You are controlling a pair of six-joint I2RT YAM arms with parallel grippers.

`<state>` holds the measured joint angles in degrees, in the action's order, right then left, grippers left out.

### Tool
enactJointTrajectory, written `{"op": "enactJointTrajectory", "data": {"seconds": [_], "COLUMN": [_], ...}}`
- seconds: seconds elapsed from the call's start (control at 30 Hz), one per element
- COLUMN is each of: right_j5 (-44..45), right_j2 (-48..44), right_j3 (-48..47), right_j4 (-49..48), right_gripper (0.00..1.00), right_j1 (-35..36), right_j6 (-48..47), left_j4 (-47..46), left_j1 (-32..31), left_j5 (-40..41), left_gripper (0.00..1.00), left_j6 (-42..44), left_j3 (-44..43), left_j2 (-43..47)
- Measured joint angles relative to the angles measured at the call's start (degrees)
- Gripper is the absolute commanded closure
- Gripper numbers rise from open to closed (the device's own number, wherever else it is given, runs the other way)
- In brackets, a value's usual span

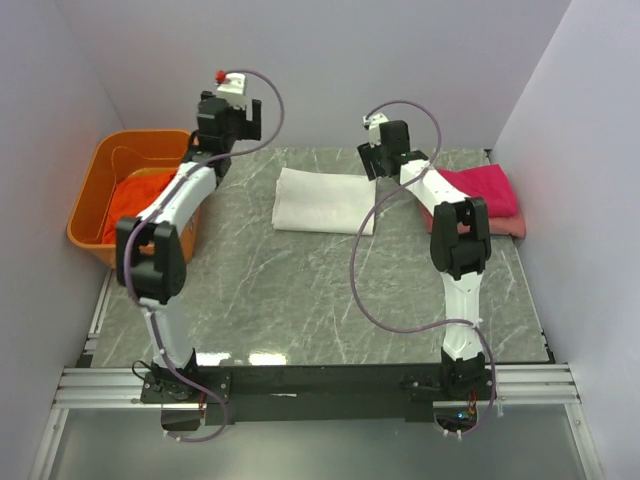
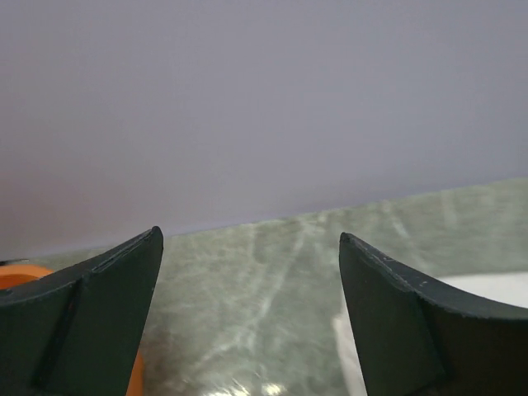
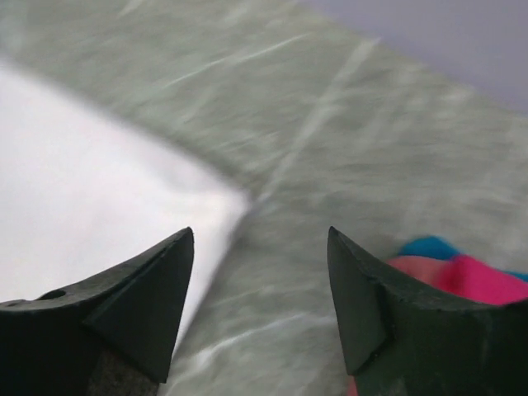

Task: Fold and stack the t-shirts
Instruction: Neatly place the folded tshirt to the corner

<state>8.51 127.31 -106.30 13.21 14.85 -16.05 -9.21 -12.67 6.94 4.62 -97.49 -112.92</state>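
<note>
Hovering with both sets of jaws wide, nothing held: left gripper (image 2: pixel 249 235) and right gripper (image 3: pixel 260 231) flank the folded white t-shirt (image 1: pixel 325 200), which lies flat between them, its corner just ahead-left of the right fingertips. Cloth looks light and limp and will likely sag and unfold, so pinch both edge corners through all layers. Magenta-and-pink stack (image 1: pixel 480 195) sits right of the right gripper.

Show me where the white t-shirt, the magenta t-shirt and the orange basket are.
white t-shirt (image 1: pixel 325 200), top view, middle of the fold
magenta t-shirt (image 1: pixel 485 190), top view, top face
orange basket (image 1: pixel 92 190), top view, left wall
</note>
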Motion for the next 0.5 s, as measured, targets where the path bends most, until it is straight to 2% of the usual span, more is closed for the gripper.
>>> {"op": "enactJointTrajectory", "data": {"seconds": [0.1,0.13,0.23,0.3,0.5], "right_j5": [-15.08,-19.63,-27.36,-29.46,-26.40], "right_j2": [-0.55,-0.83,-1.57,-2.51,-4.44], "right_j3": [-1.09,-0.92,0.31,2.54,9.44], "right_j4": [7.74,9.77,12.74,13.44,13.60], "right_gripper": [0.25,0.25,0.25,0.24,0.22], "right_j1": [-2.03,-2.54,-3.63,-4.02,-4.13], "right_j6": [2.16,3.30,7.52,11.10,22.08], "left_j4": [3.10,3.93,6.60,8.33,13.99], "left_j1": [1.07,1.14,0.55,0.20,-0.04], "left_j5": [-6.62,-9.44,-15.98,-18.51,-22.82], "left_gripper": [0.16,0.15,0.16,0.14,0.13], "left_j6": [-6.27,-8.31,-13.84,-16.57,-21.22], "left_j3": [2.67,3.19,5.01,7.17,12.90], "left_j2": [5.38,6.32,6.51,5.53,0.68]}}
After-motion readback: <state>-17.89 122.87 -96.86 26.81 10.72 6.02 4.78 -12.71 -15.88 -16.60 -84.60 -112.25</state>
